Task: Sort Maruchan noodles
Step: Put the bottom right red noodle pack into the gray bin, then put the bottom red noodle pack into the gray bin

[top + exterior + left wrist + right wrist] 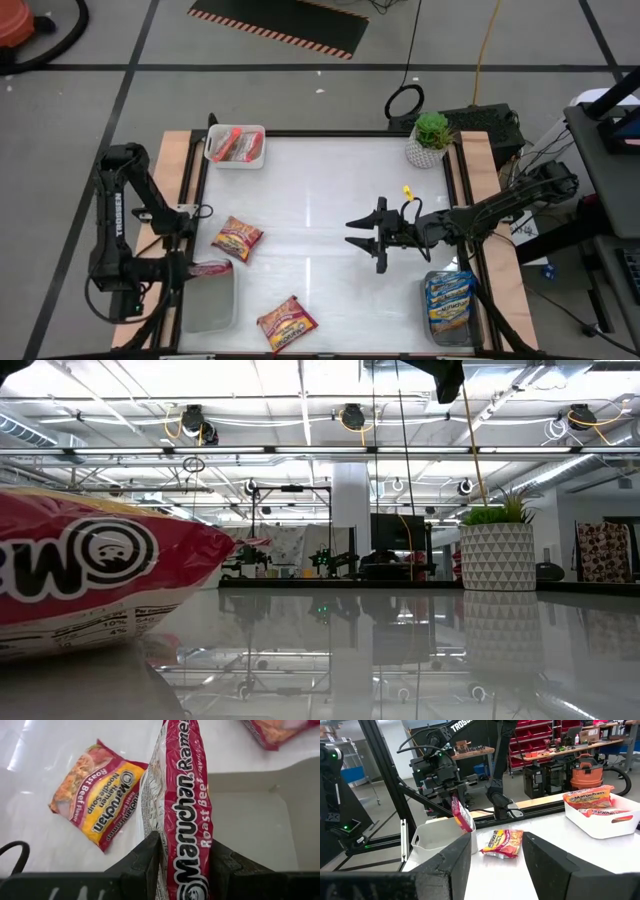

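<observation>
My left gripper (192, 268) is shut on a dark red Maruchan roast beef packet (186, 795) at the table's left edge, above the rim of a clear bin (210, 305). Two more dark red packets lie flat on the table. One (237, 238) is just right of that gripper. The other (287, 322) lies near the front edge and fills the left of the low view (80, 580). My right gripper (365, 238) hovers open over the table's middle right, level and pointing left, with nothing between its fingers (450, 865). My left gripper pinches the packet's two flat faces between its fingers, near one end (189, 865). The fingers slant down, and the packet stands on edge between them. It sticks out beyond the fingertips, tilted and lifted clear, over the clear bin's rim (440, 832).
A white bin (236, 148) with orange-red packets sits at the far left corner. A clear bin (450, 305) with blue packets sits at the near right. A potted plant (430, 140) stands at the far right. Bare tabletop lies between the dark red packet beside my left gripper and my right gripper.
</observation>
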{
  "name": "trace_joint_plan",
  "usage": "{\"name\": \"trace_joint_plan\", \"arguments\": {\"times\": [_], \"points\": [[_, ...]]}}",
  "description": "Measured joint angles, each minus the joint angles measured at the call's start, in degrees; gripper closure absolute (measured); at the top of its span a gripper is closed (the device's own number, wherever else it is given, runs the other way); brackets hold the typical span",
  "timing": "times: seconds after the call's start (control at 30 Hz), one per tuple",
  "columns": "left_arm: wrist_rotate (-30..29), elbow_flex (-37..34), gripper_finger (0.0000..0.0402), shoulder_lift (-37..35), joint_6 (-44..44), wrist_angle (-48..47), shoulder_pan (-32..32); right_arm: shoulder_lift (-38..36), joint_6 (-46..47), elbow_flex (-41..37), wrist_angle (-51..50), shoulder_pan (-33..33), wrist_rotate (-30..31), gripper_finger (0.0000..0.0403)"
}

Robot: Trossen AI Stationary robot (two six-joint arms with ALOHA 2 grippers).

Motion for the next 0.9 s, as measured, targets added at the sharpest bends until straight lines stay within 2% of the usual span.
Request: {"name": "trace_joint_plan", "arguments": {"times": [0.13,0.33,0.47,0.9], "points": [[0.2,0.0,0.0276,0.0,-4.0,-2.5,0.4,0.0,0.0,0.0,0.0,0.0,0.0,0.0234],[0.2,0.0,0.0208,0.0,-10.3,-7.0,0.4,0.0,0.7,0.0,0.0,0.0,-0.1,0.0234],[0.3,0.0,0.0174,0.0,-10.2,-7.2,0.4,0.2,1.3,0.0,0.0,0.0,-0.1,0.0234],[0.5,1.5,0.0165,-0.8,-10.3,-8.4,0.4,2.4,4.2,0.6,1.4,0.0,-0.3,0.0234]]}}
